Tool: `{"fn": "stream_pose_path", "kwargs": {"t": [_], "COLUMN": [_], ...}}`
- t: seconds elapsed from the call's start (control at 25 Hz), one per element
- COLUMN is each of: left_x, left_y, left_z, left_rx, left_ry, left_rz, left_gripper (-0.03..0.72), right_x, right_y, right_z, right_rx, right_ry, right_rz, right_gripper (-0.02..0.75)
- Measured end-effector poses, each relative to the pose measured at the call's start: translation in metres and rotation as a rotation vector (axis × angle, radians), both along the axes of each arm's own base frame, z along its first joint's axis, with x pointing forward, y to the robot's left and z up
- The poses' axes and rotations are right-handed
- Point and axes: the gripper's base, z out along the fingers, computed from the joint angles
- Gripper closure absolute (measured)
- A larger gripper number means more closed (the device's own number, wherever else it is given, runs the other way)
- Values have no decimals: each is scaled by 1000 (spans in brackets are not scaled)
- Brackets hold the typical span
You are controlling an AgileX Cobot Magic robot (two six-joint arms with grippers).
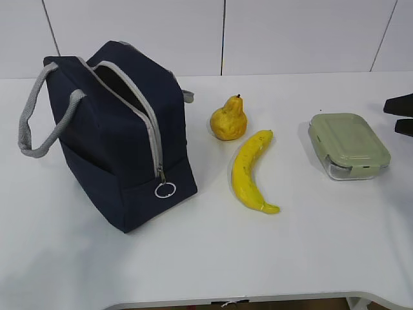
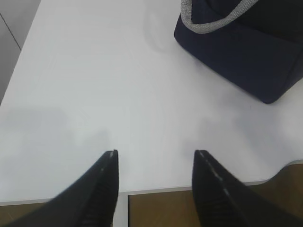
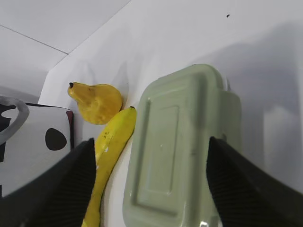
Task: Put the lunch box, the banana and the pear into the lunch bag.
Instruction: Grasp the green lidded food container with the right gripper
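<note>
The navy lunch bag (image 1: 122, 129) stands at the left with its zipper open; its corner shows in the left wrist view (image 2: 246, 47) and its white spotted panel in the right wrist view (image 3: 38, 142). The pear (image 1: 229, 119) and the banana (image 1: 250, 171) lie in the middle, also in the right wrist view: pear (image 3: 97, 101), banana (image 3: 111, 146). The lunch box (image 1: 348, 145) with its sage-green lid sits at the right. My right gripper (image 3: 150, 142) is open to the right of the lunch box (image 3: 180, 146), its tips (image 1: 401, 115) at the right edge. My left gripper (image 2: 155, 153) is open and empty over the table's near left edge.
The white table (image 1: 290, 252) carries the things. Its front edge shows in the left wrist view (image 2: 156, 190). A white panelled wall (image 1: 290, 32) stands behind. The bag's grey handles (image 1: 39, 123) hang out to the left.
</note>
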Motion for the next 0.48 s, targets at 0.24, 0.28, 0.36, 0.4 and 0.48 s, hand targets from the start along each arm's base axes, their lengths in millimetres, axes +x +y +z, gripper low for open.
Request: {"fn": "stream_pose_path", "kwargs": {"t": [0.24, 0.28, 0.36, 0.4, 0.48], "left_x": [0, 0, 0, 0, 0], "left_y": [0, 0, 0, 0, 0], "left_z": [0, 0, 0, 0, 0], "left_rx": [0, 0, 0, 0, 0], "left_ry": [0, 0, 0, 0, 0], "left_rz": [0, 0, 0, 0, 0], "left_gripper": [327, 327, 327, 327, 327], "right_x": [11, 13, 16, 18, 18], "right_y": [-6, -6, -7, -8, -9], "right_z": [-10, -13, -22, -27, -36], "right_rx": [58, 83, 130, 146, 157], "right_ry": [-6, -7, 0, 8, 27], "right_rz": [-28, -34, -56, -63, -66], "right_gripper": [150, 150, 150, 150, 150]}}
